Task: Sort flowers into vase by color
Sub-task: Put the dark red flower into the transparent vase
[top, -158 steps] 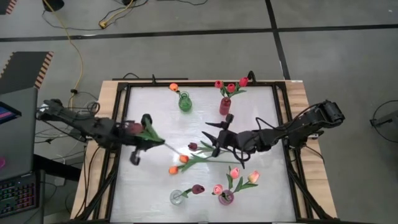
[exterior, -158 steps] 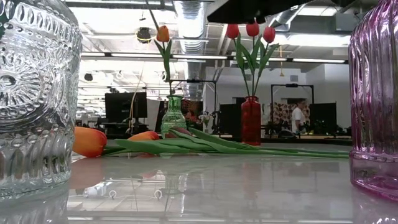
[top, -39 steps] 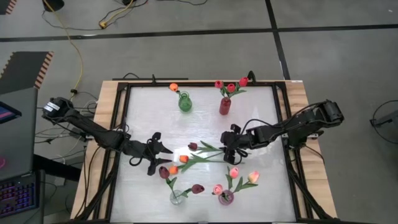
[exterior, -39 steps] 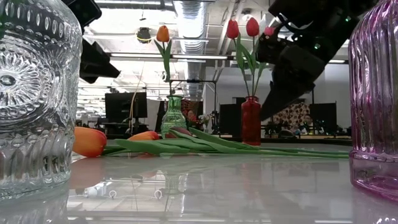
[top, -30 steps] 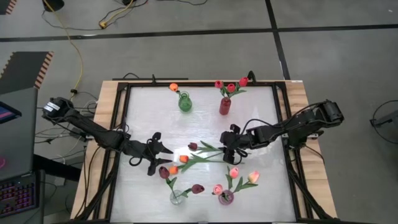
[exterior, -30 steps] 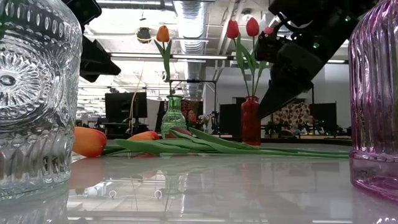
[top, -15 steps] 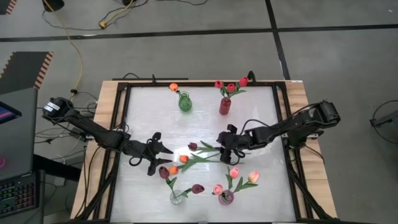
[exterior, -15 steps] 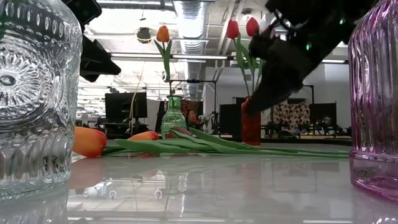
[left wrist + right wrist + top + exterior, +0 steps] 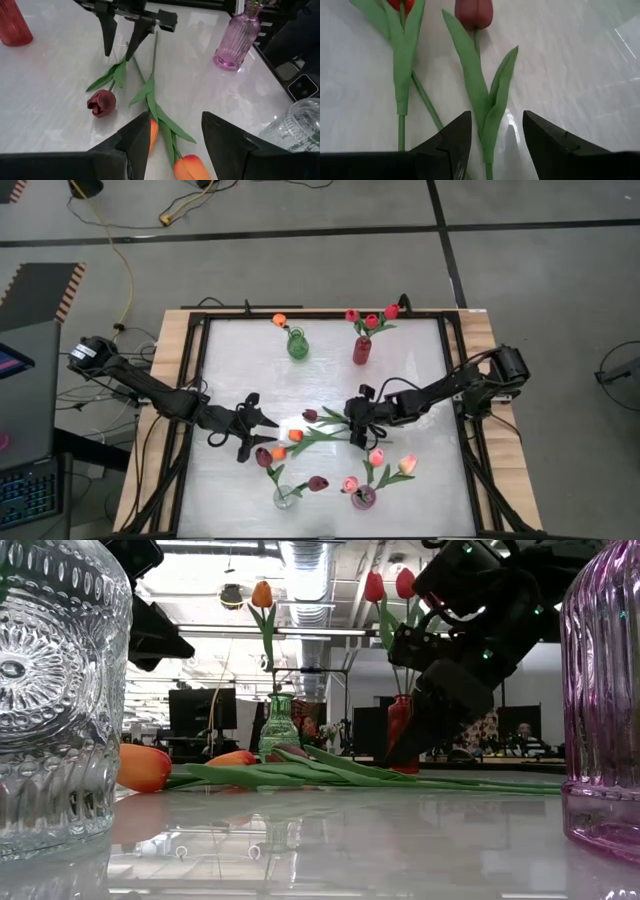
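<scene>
Three flowers lie on the white table [image 9: 420,360]: a dark maroon tulip [image 9: 101,102] and two orange tulips [image 9: 190,167] [image 9: 296,436]. My right gripper [image 9: 120,55] stands open, fingers pointing down on either side of the maroon tulip's leafy stem [image 9: 485,100], low over the table. My left gripper [image 9: 175,122] is open left of the orange heads, holding nothing. The clear vase [image 9: 285,498] holds maroon tulips, the pink vase [image 9: 363,498] pink ones, the green vase [image 9: 297,345] an orange one, the red vase [image 9: 361,350] red ones.
The clear and pink vases stand near the front edge, close to both grippers. The green and red vases stand at the far side. A black frame [image 9: 196,370] rims the table. The stems of the lying flowers [image 9: 300,772] cross each other at mid-table.
My right gripper has gone toward the table's front edge and down, coming over the maroon tulip's stem with its fingers still apart. The lying flowers have stayed in place.
</scene>
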Robot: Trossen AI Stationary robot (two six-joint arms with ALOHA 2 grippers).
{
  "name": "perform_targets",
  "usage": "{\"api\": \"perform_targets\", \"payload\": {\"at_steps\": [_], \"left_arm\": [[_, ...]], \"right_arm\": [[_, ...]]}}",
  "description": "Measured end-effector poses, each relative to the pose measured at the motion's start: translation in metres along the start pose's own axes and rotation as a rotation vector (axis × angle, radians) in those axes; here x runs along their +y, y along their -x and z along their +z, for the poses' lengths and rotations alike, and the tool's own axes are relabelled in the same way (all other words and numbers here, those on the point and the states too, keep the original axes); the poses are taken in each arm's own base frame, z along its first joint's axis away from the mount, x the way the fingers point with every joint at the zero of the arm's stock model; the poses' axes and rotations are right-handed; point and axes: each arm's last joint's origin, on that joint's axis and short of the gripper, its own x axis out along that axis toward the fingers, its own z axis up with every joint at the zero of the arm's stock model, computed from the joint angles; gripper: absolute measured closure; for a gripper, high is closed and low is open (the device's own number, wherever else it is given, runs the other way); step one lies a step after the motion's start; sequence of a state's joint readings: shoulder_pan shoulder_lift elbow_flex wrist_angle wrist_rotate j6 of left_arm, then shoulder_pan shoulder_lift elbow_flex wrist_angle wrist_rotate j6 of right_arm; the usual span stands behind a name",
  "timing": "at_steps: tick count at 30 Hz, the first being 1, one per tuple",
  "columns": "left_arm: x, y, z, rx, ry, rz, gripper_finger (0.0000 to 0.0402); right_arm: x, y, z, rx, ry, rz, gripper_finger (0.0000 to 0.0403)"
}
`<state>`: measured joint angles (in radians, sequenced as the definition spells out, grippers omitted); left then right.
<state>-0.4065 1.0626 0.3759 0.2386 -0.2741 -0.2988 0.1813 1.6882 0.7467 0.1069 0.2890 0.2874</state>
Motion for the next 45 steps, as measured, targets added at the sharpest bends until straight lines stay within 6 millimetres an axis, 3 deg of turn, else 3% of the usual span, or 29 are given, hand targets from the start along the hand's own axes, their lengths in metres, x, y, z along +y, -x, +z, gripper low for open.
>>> {"api": "perform_targets", "payload": {"at_steps": [13,29,45], "left_arm": [[0.000,0.000,0.000,0.000,0.001,0.001,0.0237],[0.000,0.000,0.000,0.000,0.001,0.002,0.0237],[0.000,0.000,0.000,-0.001,0.010,0.003,0.0237]], "right_arm": [[0.001,0.000,-0.007,0.065,0.021,0.006,0.0239],[-0.001,0.001,-0.015,0.150,-0.017,-0.011,0.0251],[-0.001,0.001,-0.014,0.143,-0.024,-0.003,0.0379]]}}
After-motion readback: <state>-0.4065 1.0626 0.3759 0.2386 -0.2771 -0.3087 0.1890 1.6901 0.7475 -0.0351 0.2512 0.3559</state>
